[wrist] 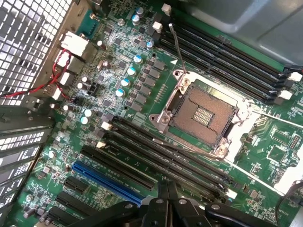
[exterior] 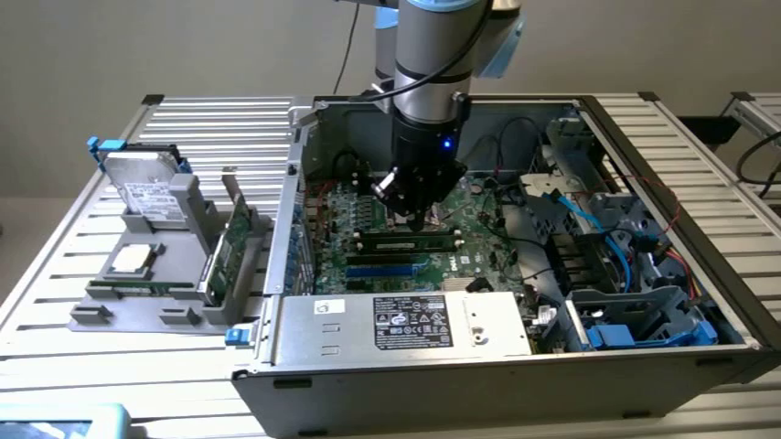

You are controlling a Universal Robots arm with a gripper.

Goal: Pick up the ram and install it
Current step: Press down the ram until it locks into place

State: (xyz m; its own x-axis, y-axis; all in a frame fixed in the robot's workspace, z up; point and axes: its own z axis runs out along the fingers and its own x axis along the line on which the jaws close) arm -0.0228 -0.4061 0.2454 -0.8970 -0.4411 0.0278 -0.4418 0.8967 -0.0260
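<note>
The arm reaches straight down into the open computer case (exterior: 305, 165), its gripper (exterior: 418, 218) with fingers pressed together just above the seated ram (exterior: 409, 245).

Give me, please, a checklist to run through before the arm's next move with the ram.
1. Case open, motherboard reachable: ok.
2. Gripper positioned over the memory slots: ok.
3. Ram lying along a slot beneath the gripper: ok.
4. Ram fully seated in that slot: cannot tell.
5. Blue cables lying away from the slots, towards the exterior view's right: ok.
</note>
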